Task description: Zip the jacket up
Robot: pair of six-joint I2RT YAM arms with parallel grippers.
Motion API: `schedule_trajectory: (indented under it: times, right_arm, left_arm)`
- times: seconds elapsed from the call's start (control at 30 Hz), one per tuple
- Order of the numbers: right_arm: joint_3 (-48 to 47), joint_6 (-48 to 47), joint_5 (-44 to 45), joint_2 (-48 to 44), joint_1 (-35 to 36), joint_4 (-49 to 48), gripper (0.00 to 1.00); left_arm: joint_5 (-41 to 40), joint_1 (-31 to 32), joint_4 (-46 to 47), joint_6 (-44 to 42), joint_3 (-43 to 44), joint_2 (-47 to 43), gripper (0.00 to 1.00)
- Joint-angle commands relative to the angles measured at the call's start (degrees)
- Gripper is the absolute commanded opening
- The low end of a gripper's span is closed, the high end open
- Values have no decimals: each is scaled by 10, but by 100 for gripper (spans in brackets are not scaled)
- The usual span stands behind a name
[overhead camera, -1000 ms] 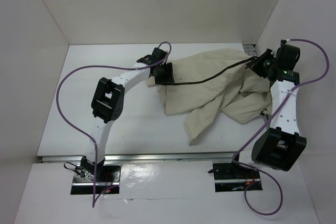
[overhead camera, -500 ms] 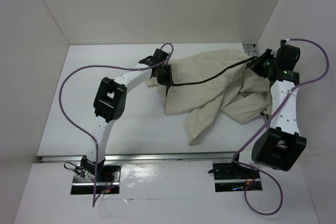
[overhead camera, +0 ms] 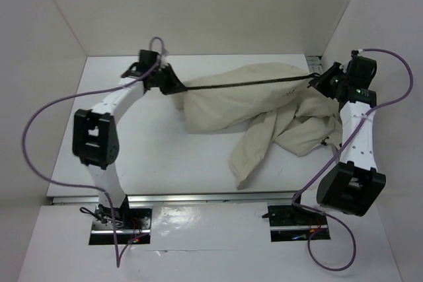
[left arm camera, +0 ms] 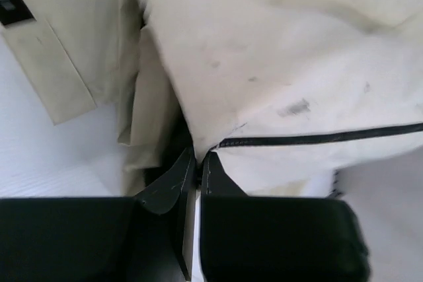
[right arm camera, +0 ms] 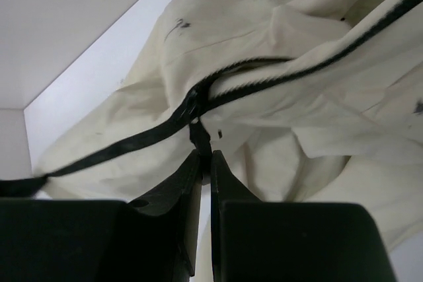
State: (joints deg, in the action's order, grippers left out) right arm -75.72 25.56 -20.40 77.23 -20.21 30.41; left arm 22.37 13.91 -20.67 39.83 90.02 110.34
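Observation:
The cream jacket [overhead camera: 244,100] lies across the back of the white table [overhead camera: 158,156], stretched between my two grippers. Its dark zipper [overhead camera: 251,82] runs as a taut straight line from left to right. My left gripper [overhead camera: 173,85] is shut on the jacket's edge at the zipper's left end; in the left wrist view the jaws [left arm camera: 200,156] pinch cream fabric [left arm camera: 277,51] just beside the zipper [left arm camera: 317,139]. My right gripper [overhead camera: 318,82] is shut on the zipper pull [right arm camera: 200,135], which hangs from the slider on the zipper [right arm camera: 132,143].
A sleeve [overhead camera: 250,150] trails toward the near edge of the table. White walls close the table in on the left, back and right. A metal rail [overhead camera: 198,197] runs along the near edge. Purple cables [overhead camera: 39,130] loop beside both arms.
My left gripper has shut on the jacket's edge and swung left and back. It has pulled the fabric along, so the sagging zipper line is now straight. The right arm has held still.

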Motion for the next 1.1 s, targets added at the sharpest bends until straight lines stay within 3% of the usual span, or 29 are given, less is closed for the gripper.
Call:
schedule_trajectory:
  times: [0.0, 0.13, 0.37, 0.53, 0.9, 1.07]
  right_arm:
    - [-28, -19, -5, -31, 5, -3, 0]
    - [-53, -24, -5, -31, 11, 10, 0]
    - [-58, -30, 2, -37, 17, 22, 0]
    - [-64, -50, -3, -37, 30, 29, 0]
    - [-82, -51, 96, -44, 36, 55, 0]
    - [-77, -51, 114, -49, 36, 66, 0]
  left_arm:
    - [40, -91, 61, 31, -37, -120, 0]
    - [45, -165, 62, 47, -50, -173, 0]
    - [76, -285, 39, 53, -17, -191, 0]
    - [82, -305, 27, 45, -11, -191, 0]
    - [76, -354, -8, 21, 32, -189, 0]
    - [58, -348, -3, 10, -26, -219, 0]
